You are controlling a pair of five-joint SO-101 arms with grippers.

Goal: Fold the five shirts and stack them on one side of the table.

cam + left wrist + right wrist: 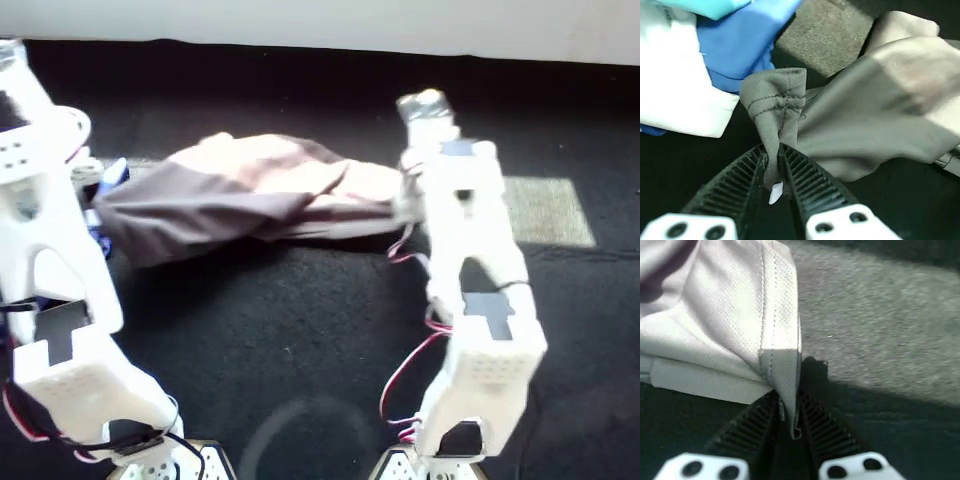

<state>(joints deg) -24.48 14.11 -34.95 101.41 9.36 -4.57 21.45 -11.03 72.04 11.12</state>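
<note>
A grey shirt (pixel 230 205) lies stretched across the dark table between the two arms, its upper part lit pale by sunlight. My left gripper (pixel 774 167) is shut on a bunched hem corner of the grey shirt (pixel 875 110) at its left end. My right gripper (pixel 787 412) is shut on a stitched edge of the same shirt (pixel 725 320) at its right end. In the high view the left arm (pixel 45 220) stands at the shirt's left end and the right arm (pixel 465 200) at its right end.
A pile of other shirts, blue (pixel 740 45), white (pixel 670 95) and teal (pixel 710 6), lies by the left arm; a bit of blue (pixel 105 180) shows in the high view. A sunlit patch (pixel 545 210) falls on the table at the right. Dark table cloth (pixel 290 340) stretches in front.
</note>
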